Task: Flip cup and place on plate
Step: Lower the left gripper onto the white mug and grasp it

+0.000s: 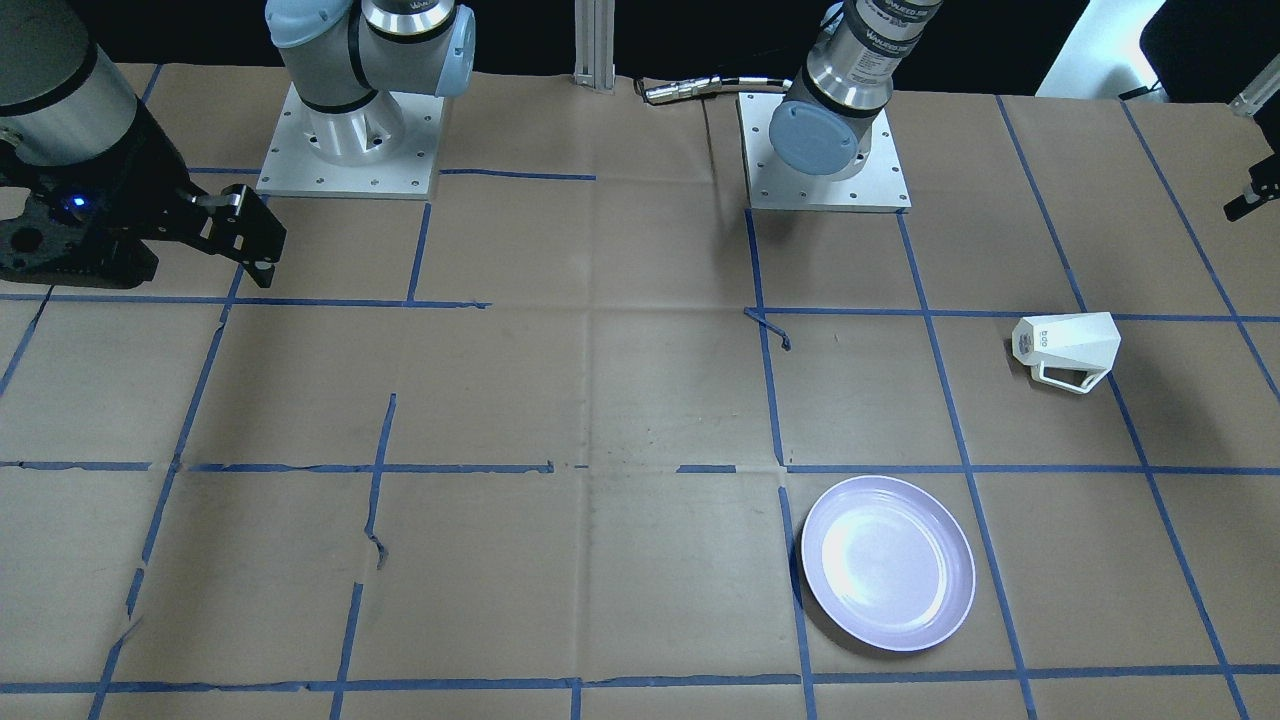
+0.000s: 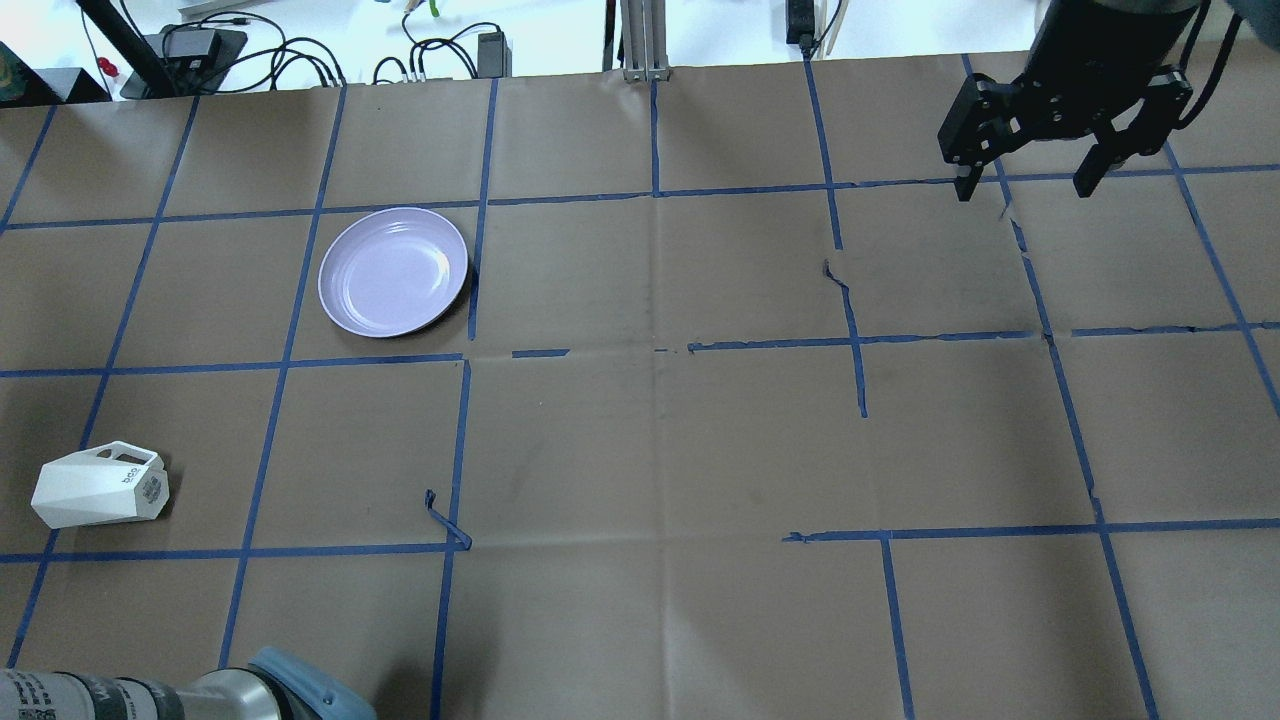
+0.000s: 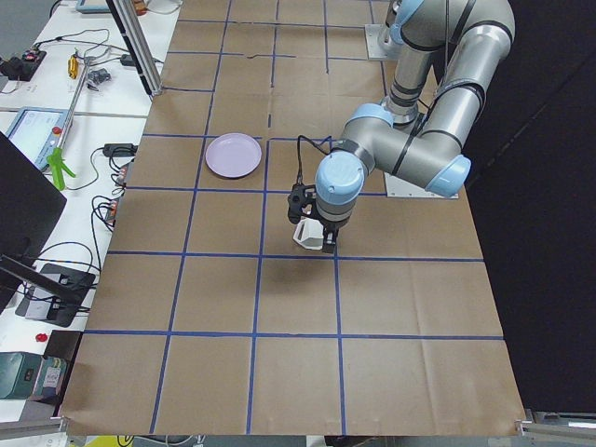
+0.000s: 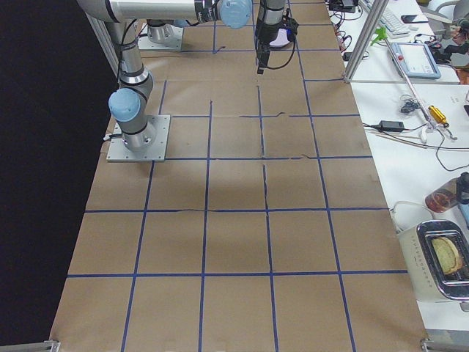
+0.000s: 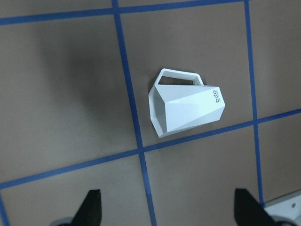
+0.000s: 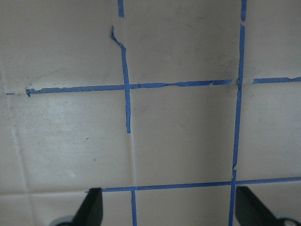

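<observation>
My left end effector (image 5: 169, 214) hangs with its fingers spread wide above the white cup (image 5: 186, 108), which lies on its side on the paper-covered counter (image 2: 640, 450). Farther out, well apart, sits the lavender plate (image 2: 393, 272). My right end effector (image 2: 1025, 188), also spread, hovers farthest out.

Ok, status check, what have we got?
Left gripper open, hovers above the cup, not touching; right gripper open, empty, over bare table. Cup lies on its side, apart from the plate. Plate bare; nothing seen between them.
</observation>
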Motion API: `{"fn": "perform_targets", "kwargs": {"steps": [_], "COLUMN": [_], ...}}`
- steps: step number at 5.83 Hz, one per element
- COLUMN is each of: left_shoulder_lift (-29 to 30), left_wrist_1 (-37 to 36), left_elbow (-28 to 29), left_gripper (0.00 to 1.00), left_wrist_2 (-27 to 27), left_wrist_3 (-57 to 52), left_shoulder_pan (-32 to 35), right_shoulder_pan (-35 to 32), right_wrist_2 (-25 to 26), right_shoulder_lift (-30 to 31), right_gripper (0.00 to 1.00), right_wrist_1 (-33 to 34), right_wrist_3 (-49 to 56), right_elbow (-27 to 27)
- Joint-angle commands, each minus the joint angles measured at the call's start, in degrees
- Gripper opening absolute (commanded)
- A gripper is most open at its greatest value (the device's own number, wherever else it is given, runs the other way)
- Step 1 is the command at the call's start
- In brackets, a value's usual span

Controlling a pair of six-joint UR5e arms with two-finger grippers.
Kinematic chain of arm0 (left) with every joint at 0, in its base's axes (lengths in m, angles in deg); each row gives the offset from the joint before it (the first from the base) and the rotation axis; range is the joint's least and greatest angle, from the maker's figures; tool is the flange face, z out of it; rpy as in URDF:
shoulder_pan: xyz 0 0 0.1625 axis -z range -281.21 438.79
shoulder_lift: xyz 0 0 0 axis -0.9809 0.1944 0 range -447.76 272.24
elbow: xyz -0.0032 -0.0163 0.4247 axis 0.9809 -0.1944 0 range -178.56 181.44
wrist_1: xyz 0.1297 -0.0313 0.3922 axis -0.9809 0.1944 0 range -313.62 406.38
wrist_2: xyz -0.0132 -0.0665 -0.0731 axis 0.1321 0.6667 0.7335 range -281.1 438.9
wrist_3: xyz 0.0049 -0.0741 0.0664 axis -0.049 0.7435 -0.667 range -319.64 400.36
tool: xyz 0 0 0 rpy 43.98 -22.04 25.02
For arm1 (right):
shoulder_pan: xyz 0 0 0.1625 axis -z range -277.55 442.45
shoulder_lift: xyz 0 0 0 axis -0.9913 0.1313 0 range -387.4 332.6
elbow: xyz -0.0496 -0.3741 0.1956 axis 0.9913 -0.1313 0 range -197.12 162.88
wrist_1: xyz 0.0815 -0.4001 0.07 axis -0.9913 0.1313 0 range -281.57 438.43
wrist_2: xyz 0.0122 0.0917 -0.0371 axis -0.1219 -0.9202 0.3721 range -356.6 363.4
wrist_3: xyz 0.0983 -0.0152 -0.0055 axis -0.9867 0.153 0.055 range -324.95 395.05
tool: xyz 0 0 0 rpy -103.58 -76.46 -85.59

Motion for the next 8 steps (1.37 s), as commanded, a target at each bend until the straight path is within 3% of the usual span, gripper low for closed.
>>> {"fn": "perform_targets", "kwargs": {"steps": [1, 3, 6, 8], "left_shoulder_lift": [10.7, 18.5, 26.9, 27.4], "left_wrist_1": [4.4, 14.7, 18.3, 25.2], "left_elbow": [1.1, 1.7, 1.7, 1.7], "left_gripper": [0.99, 0.98, 0.98, 0.98], "left_wrist_2": [7.3, 15.2, 17.7, 19.6], "left_wrist_3": [-5.1, -9.4, -13.6, -14.2], "left_shoulder_pan": [-5.2, -5.9, -5.9, -5.9], "right_shoulder_pan": [0.0, 0.0, 0.0, 0.0], "right_wrist_2": [0.0, 0.0, 0.0, 0.0], "right_shoulder_lift": [0.0, 0.0, 0.0, 0.0], "right_gripper": [1.0, 1.0, 1.0, 1.0], "right_wrist_1": [0.0, 0.0, 0.0, 0.0], "right_wrist_3": [0.0, 0.0, 0.0, 0.0], "right_elbow": [0.0, 0.0, 0.0, 0.0]}}
